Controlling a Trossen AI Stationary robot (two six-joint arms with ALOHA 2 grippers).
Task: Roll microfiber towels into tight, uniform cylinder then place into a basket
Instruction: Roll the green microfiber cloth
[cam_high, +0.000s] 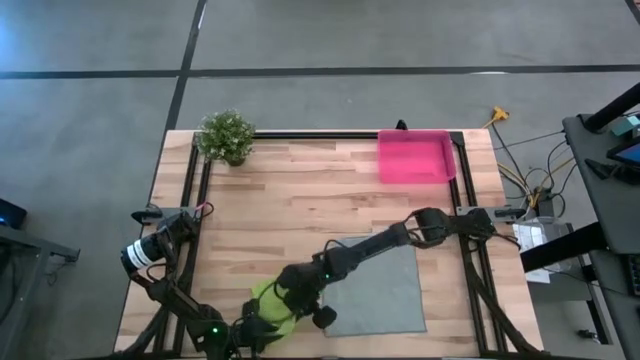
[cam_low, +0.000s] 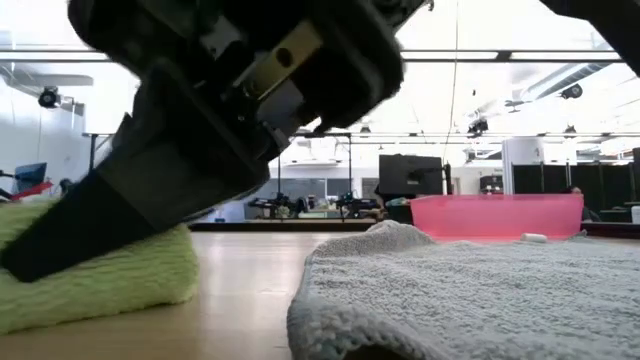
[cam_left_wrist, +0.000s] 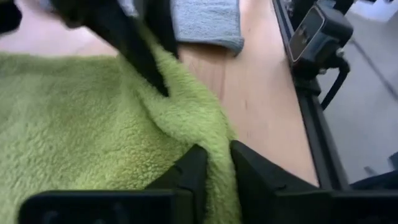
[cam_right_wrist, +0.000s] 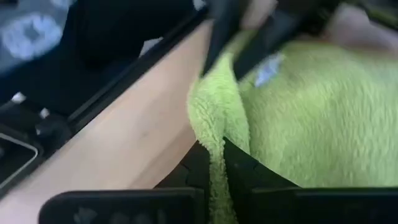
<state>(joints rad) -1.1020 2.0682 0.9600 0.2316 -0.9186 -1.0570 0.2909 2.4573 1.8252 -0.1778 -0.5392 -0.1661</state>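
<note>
You see the table (cam_high: 300, 190) carrying the grey towel (cam_high: 385, 290) flat near its front edge, right of middle. The pink basket (cam_high: 414, 157) sits at the back right corner. The green towel (cam_high: 272, 305) lies bunched at the front edge. Your right gripper (cam_right_wrist: 216, 163) is clenched on a green fold; your left gripper (cam_left_wrist: 214, 171) pinches another fold.

Both arms meet over the lime green towel (cam_high: 272, 305) at the desk's (cam_high: 300, 200) near edge.
The grey towel (cam_high: 380, 290) lies flat beside it; the pink basket (cam_high: 414, 157) and a potted plant (cam_high: 226, 135) stand at the far edge, well apart.
</note>
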